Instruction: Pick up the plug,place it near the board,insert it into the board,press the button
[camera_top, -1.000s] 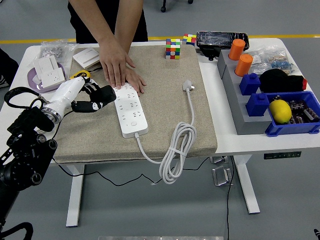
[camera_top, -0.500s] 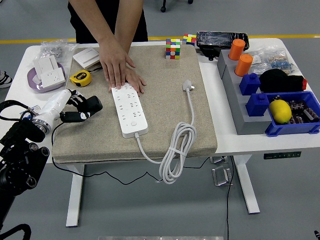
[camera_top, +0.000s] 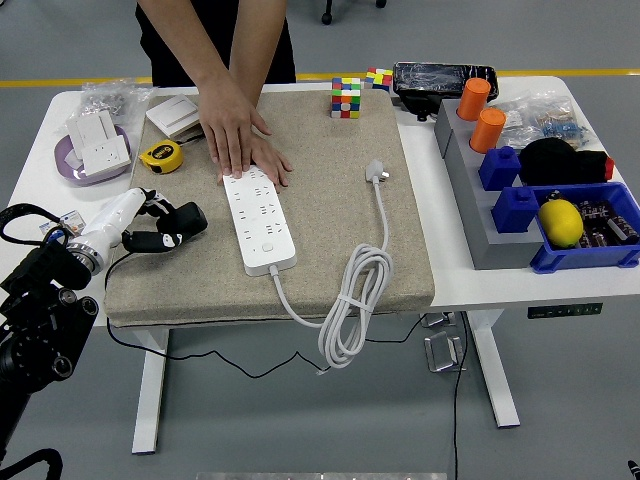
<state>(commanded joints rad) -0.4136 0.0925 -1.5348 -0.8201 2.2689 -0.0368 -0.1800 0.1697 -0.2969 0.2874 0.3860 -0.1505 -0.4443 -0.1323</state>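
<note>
The white plug (camera_top: 376, 173) lies on the beige mat (camera_top: 330, 230), right of centre. Its cable runs down to a coil (camera_top: 350, 300) hanging over the mat's front edge. The white power strip (camera_top: 259, 220) lies lengthwise at mid mat, its button (camera_top: 267, 247) near the front end. A person's hands (camera_top: 238, 135) press flat on the strip's far end. My left hand (camera_top: 168, 224), black with a white forearm, hovers over the mat's left edge, a short gap left of the strip, fingers closed around a black power adapter. It is far from the plug.
A yellow tape measure (camera_top: 160, 155) and a purple dish (camera_top: 70, 160) holding a white socket sit at the back left. A colour cube (camera_top: 346, 97) stands at the mat's far edge. On the right stand a grey rack (camera_top: 470, 200) with orange and blue pieces and a blue bin (camera_top: 600, 255).
My left hand has pulled back from the strip's left side, moving left and toward the near edge. The person's hands, plug and strip have not moved.
</note>
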